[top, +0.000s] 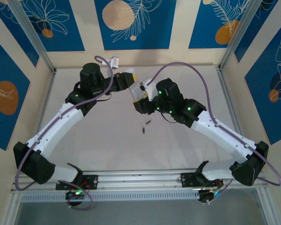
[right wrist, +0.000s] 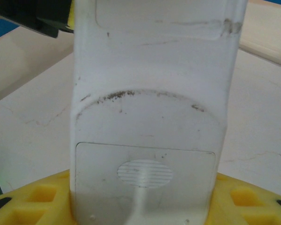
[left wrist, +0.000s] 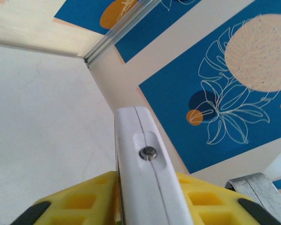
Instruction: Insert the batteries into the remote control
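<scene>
**A:** Where do we stand?

**B:** We hold the remote control above the table, toward the back. Our left gripper is clenched across its broad faces. Our right gripper grasps its narrow sides.

**A:** Which step?

**B:** The battery cover looks closed, so we judge it must be opened first, and 1 gripper must let go to push it.

**A:** Room?

**B:** The 2 batteries lie mid-table, well apart from the rails, with bare surface around them.

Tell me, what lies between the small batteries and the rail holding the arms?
Only bare table, from the batteries down to the rail, in the top view.
</scene>
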